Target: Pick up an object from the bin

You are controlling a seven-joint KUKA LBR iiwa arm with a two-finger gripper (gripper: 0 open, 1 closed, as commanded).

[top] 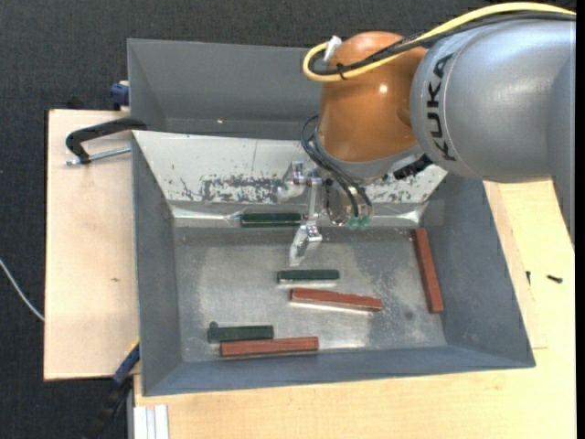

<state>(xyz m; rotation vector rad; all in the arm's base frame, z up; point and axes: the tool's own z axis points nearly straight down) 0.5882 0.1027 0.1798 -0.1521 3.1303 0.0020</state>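
Note:
My gripper [306,240] hangs over the back middle of the bin, under the orange cover, with nothing seen in it. Just to its left, along the back wall, lies a dark green stick [271,218]. Below it on the floor rests a second dark green stick [308,276], lying left to right. Right in front of that one is a red-brown stick [335,300] with a pale edge, slightly slanted.
A red-brown stick [428,270] leans along the right wall. At the front left a short dark green block [240,333] lies beside another red-brown stick [269,346]. The arm and its cover overhang the bin's back right.

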